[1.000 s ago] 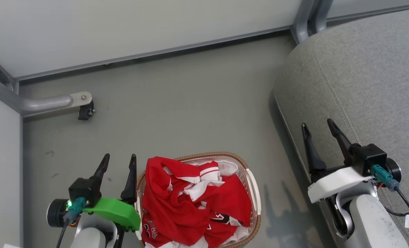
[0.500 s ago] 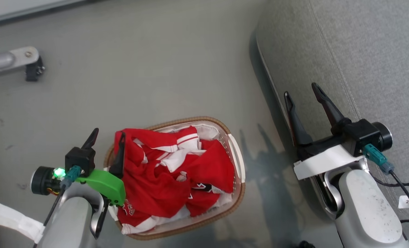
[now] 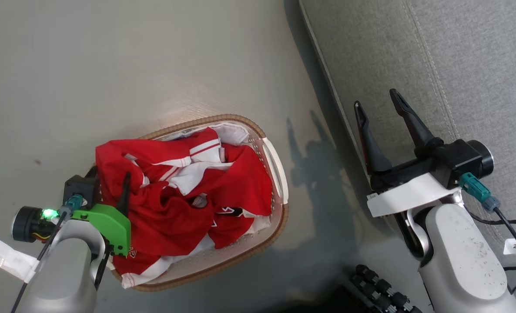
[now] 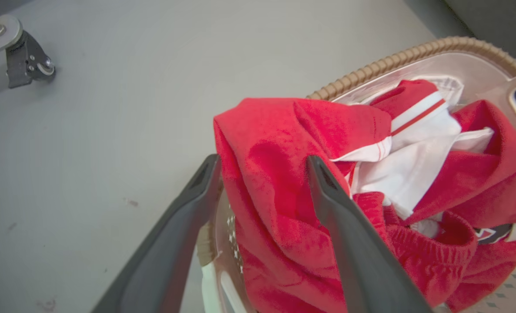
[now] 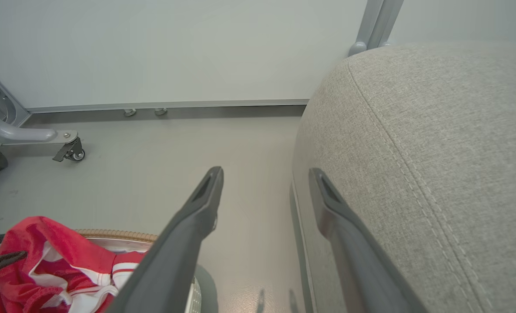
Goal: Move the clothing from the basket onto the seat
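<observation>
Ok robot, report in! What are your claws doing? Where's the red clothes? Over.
Left gripper open, straddling clothing and basket rim. Right gripper open, empty, at seat edge. Clothing in basket, draped over rim.

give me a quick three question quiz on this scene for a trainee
1. Fill in: the right pincer has its jaws ___.
2. True or false: the clothing lies on the seat.
3. Which one straddles a red fold at the rim of the basket? A left pincer B right pincer
Key: 1 open; 2 false, it is in the basket; 3 A.
</observation>
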Available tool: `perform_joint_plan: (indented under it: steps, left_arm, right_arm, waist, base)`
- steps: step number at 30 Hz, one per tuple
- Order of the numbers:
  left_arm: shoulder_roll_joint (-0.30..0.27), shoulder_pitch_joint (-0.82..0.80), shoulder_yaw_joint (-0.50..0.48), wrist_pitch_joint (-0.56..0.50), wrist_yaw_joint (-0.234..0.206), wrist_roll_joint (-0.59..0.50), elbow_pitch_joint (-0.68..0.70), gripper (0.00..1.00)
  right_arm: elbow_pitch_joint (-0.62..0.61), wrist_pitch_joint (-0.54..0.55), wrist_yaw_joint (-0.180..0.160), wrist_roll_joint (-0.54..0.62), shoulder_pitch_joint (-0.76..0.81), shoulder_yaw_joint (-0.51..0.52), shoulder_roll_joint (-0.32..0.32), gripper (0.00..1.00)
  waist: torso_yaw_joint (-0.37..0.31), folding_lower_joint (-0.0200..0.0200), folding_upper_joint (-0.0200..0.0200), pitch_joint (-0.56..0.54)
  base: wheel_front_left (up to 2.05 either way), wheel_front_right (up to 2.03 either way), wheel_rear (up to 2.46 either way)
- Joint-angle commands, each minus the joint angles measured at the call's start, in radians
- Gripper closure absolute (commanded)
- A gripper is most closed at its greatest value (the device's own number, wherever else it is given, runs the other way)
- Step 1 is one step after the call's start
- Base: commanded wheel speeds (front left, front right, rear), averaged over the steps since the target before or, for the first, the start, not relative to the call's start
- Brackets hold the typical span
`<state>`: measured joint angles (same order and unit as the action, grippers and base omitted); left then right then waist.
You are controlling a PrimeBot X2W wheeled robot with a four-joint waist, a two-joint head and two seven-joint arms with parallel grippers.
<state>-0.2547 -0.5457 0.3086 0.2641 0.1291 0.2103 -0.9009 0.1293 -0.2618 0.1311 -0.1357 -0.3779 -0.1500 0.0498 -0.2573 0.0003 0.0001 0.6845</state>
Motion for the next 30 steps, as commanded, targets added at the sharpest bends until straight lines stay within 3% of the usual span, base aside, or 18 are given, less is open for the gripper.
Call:
perform_joint_plan:
  steps: [1,22,23,24,30]
  left_arm:
    - [-0.011,-0.032,0.002,0.001,0.003,0.011,-0.022,0.00]
    - [-0.012,-0.106,0.469,0.000,0.003,0.258,-0.154,0.00]
    - [-0.008,-0.104,0.495,0.000,0.003,0.268,-0.159,0.74]
    - [-0.010,-0.106,0.508,0.000,0.003,0.279,-0.162,1.00]
    - [-0.027,-0.113,0.526,0.000,0.003,0.323,-0.131,1.00]
  right_arm:
    - [-0.007,-0.005,-0.001,-0.005,-0.009,0.000,0.002,0.00]
    - [-0.003,-0.005,-0.001,-0.026,-0.042,-0.033,0.002,0.00]
    - [-0.001,-0.005,-0.001,-0.027,-0.043,-0.034,0.002,0.00]
    - [0.001,-0.005,-0.001,-0.028,-0.043,-0.035,0.002,0.00]
    - [0.023,-0.005,-0.001,-0.037,-0.034,-0.025,0.002,0.00]
  waist:
    - [-0.027,-0.0003,-0.0001,0.042]
    - [-0.025,-0.0003,-0.0001,0.083]
    - [-0.027,-0.0003,-0.0001,0.081]
    - [-0.027,-0.0003,-0.0001,0.079]
    - [-0.013,-0.0003,-0.0001,0.024]
  base:
    - [0.00,0.00,0.00]
    - [0.00,0.00,0.00]
    - [0.00,0.00,0.00]
    - [0.00,0.00,0.00]
    - [0.00,0.00,0.00]
